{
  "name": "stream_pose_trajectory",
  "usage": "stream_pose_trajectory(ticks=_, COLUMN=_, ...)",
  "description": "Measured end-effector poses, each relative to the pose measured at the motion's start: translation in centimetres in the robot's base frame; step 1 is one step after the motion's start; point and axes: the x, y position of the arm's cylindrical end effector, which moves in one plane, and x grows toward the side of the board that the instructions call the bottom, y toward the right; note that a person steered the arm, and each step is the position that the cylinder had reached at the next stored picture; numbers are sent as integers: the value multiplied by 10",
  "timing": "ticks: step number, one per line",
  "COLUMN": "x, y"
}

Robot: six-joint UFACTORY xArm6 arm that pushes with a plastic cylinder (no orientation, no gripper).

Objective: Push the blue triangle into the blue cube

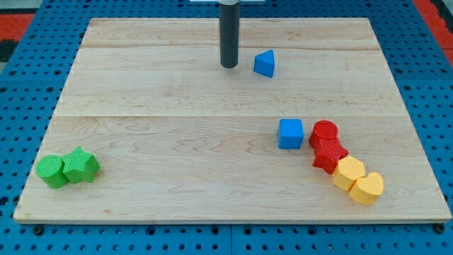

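The blue triangle [265, 64] lies near the view's top, right of centre. The blue cube [290, 134] sits lower down, toward the view's right, well apart from the triangle. My tip [228, 66] is at the lower end of the dark rod, just left of the blue triangle, with a small gap between them.
A red cylinder [325, 133] and a red block [329, 154] sit just right of the blue cube. A yellow block [348, 172] and a yellow heart [367, 188] follow below them. A green cylinder [52, 171] and a green star [81, 165] lie at the bottom left. The wooden board [141, 85] ends at blue pegboard.
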Motion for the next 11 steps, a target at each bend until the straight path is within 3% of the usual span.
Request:
stream_pose_trajectory(ticks=2, x=18, y=-29)
stream_pose_trajectory(ticks=4, x=-1, y=-29)
stream_pose_trajectory(ticks=9, x=-2, y=-34)
stream_pose_trajectory(ticks=10, x=-12, y=-56)
stream_pose_trajectory(ticks=11, x=-57, y=-25)
